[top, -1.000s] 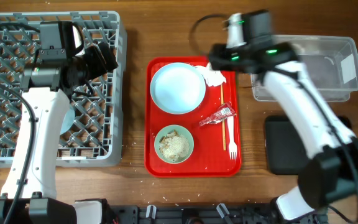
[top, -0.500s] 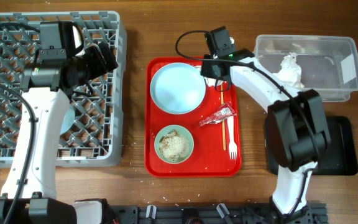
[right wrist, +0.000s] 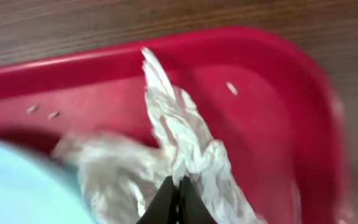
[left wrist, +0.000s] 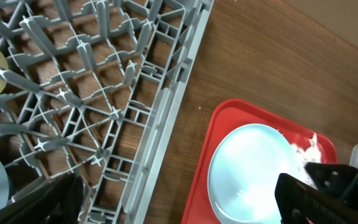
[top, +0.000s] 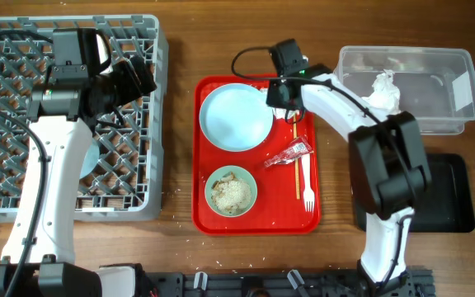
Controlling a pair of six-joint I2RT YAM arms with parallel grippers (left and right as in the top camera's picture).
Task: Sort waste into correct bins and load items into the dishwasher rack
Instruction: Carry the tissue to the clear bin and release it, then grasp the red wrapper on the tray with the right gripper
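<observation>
The waste-sorting step is being worked. The napkin [right wrist: 179,143], crumpled in the far right corner of the red tray [top: 254,219] and touching the rim of the plate [top: 236,117], is being gripped by the right end effector [right wrist: 174,198]. In the right wrist view its fingertips are being pressed together on a raised fold of the paper, with no gap showing between them. The rest of the napkin appears to be lying on the tray floor, so the lift is judged as not yet begun.

The left end effector [left wrist: 185,194] is being held with its fingers spread wide and nothing between them. It is hovering over the right rim of the rack [top: 138,49], near the strip of bare bench [top: 180,124] between the rack and the red tray.

A straight upward lift is being called for next, followed by a carry to the right over the tray rim and a release above a bin. The clear tub [top: 435,107] is judged the likely one, since a white paper wad [top: 383,89] is already lying in it, while the black tray [top: 452,198] is showing nothing. Only a thin fold is being held, so a slip or a tear is being risked, and the plate may be nudged.

The wrapper [top: 291,153], the rice scraps in the green bowl [top: 231,191], the fork [top: 307,181] and the stick [top: 295,183] are lying on the red tray, waiting to be handled.
</observation>
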